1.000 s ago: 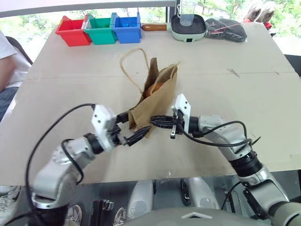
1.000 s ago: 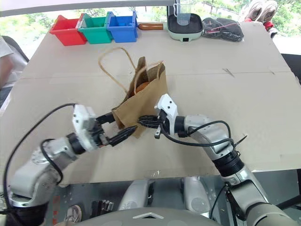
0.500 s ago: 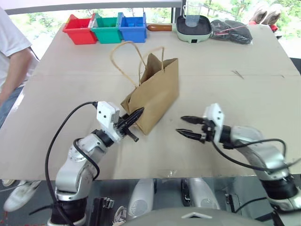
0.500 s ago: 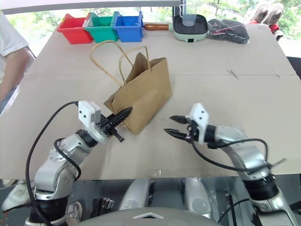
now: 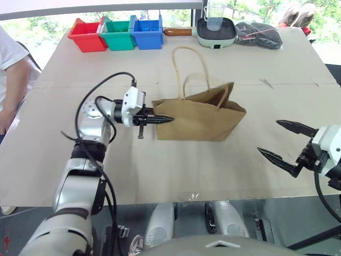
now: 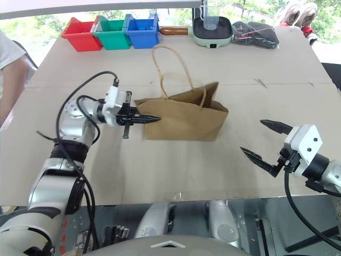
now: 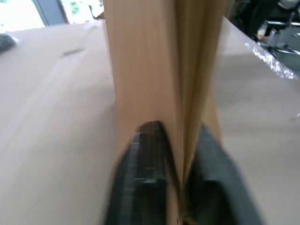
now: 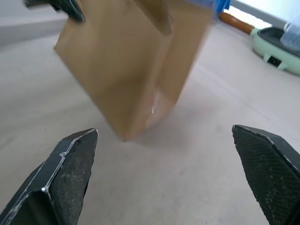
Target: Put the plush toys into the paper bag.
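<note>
Moved: creased kraft paper bag [image 5: 200, 118] now sideways | left gripper [image 5: 160, 120] pinching

My arms are silver-grey metal segments with dark joint bands. Loose black cables loop along each forearm. Each wrist carries a white block. The left tool [image 5: 160, 119] and right tool [image 5: 284, 142] each have two black, pointed, textured fingers.

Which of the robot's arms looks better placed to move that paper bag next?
Left, probably. The left gripper is pinched on the end of the paper bag, while the right gripper hangs open, well apart from it near the table edge.
</note>
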Action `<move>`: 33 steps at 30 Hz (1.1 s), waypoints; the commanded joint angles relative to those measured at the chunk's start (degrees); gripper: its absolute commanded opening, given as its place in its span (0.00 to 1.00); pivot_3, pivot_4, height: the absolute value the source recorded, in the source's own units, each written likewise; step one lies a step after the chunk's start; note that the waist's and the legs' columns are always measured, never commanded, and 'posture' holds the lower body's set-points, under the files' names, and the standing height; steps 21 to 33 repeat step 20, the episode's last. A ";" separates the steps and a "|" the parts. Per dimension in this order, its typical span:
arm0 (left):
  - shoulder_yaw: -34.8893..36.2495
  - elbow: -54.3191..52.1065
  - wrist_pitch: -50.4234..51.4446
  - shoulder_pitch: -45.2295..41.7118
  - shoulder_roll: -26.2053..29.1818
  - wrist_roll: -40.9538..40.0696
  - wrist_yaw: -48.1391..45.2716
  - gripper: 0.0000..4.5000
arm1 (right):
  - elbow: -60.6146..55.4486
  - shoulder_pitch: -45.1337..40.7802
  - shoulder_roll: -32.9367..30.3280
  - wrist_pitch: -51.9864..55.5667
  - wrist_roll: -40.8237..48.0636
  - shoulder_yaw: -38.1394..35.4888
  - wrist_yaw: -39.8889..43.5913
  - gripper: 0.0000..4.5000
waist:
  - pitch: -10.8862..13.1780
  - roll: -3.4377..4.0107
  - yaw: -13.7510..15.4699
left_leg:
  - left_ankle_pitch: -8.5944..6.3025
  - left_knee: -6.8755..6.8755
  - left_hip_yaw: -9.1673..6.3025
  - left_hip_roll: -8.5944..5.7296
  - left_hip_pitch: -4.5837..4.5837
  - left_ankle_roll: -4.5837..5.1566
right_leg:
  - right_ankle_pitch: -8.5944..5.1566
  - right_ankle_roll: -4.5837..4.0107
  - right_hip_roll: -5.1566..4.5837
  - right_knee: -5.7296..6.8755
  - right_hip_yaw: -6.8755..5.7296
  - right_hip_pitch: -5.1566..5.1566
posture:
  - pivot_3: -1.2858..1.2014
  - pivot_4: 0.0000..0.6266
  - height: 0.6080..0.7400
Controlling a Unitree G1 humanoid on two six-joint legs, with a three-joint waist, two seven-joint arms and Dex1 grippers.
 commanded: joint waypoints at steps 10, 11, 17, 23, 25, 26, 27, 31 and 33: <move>22.67 -45.06 32.09 36.59 11.97 -12.56 17.95 0.70 | 5.57 2.17 -3.35 -4.44 1.31 -5.27 6.59 1.00 | 0.02 0.10 -0.27 | -0.01 -0.05 -0.22 0.23 0.15 0.01 | -0.01 0.00 -0.18 0.06 0.08 0.09 | 0.52 0.24 1.00; 27.77 -51.67 35.55 44.37 11.55 -14.95 21.32 0.70 | 6.72 3.02 -3.99 -4.58 1.46 -6.76 7.66 1.00 | 0.02 0.11 -0.77 | -0.01 -0.05 -0.22 0.22 0.07 0.02 | -0.01 0.00 -0.17 0.01 0.09 0.02 | 0.52 0.24 1.00; 36.96 -70.43 37.72 68.66 6.12 -16.81 31.35 0.70 | 9.05 6.02 -5.16 -5.12 0.88 -9.06 9.57 1.00 | 0.03 0.22 1.95 | -0.25 -0.03 -0.05 0.25 0.20 0.36 | -0.09 0.09 -0.78 -0.21 0.28 0.14 | 0.52 0.24 1.00; 37.46 -71.88 38.53 70.76 5.01 -18.04 33.41 0.70 | 8.61 6.39 -5.00 -4.68 0.85 -8.85 9.21 1.00 | 0.01 0.27 3.11 | -0.04 0.03 0.32 0.35 0.18 0.44 | -0.36 0.10 -1.04 -0.10 0.03 0.22 | 0.52 0.24 1.00; 37.46 -71.88 38.53 70.76 5.01 -18.04 33.41 0.70 | 8.61 6.39 -5.00 -4.68 0.85 -8.85 9.21 1.00 | 0.01 0.27 3.11 | -0.04 0.03 0.32 0.35 0.18 0.44 | -0.36 0.10 -1.04 -0.10 0.03 0.22 | 0.52 0.24 1.00; 37.46 -71.88 38.53 70.76 5.01 -18.04 33.41 0.70 | 8.61 6.39 -5.00 -4.68 0.85 -8.85 9.21 1.00 | 0.01 0.27 3.11 | -0.04 0.03 0.32 0.35 0.18 0.44 | -0.36 0.10 -1.04 -0.10 0.03 0.22 | 0.52 0.24 1.00; 37.46 -71.88 38.53 70.76 5.01 -18.04 33.41 0.70 | 8.61 6.39 -5.00 -4.68 0.85 -8.85 9.21 1.00 | 0.01 0.27 3.11 | -0.04 0.03 0.32 0.35 0.18 0.44 | -0.36 0.10 -1.04 -0.10 0.03 0.22 | 0.52 0.24 1.00; 37.46 -71.88 38.53 70.76 5.01 -18.04 33.41 0.70 | 8.61 6.39 -5.00 -4.68 0.85 -8.85 9.21 1.00 | 0.01 0.27 3.11 | -0.04 0.03 0.32 0.35 0.18 0.44 | -0.36 0.10 -1.04 -0.10 0.03 0.22 | 0.52 0.24 1.00; 37.46 -71.88 38.53 70.76 5.01 -18.04 33.41 0.70 | 8.61 6.39 -5.00 -4.68 0.85 -8.85 9.21 1.00 | 0.01 0.27 3.11 | -0.04 0.03 0.32 0.35 0.18 0.44 | -0.36 0.10 -1.04 -0.10 0.03 0.22 | 0.52 0.24 1.00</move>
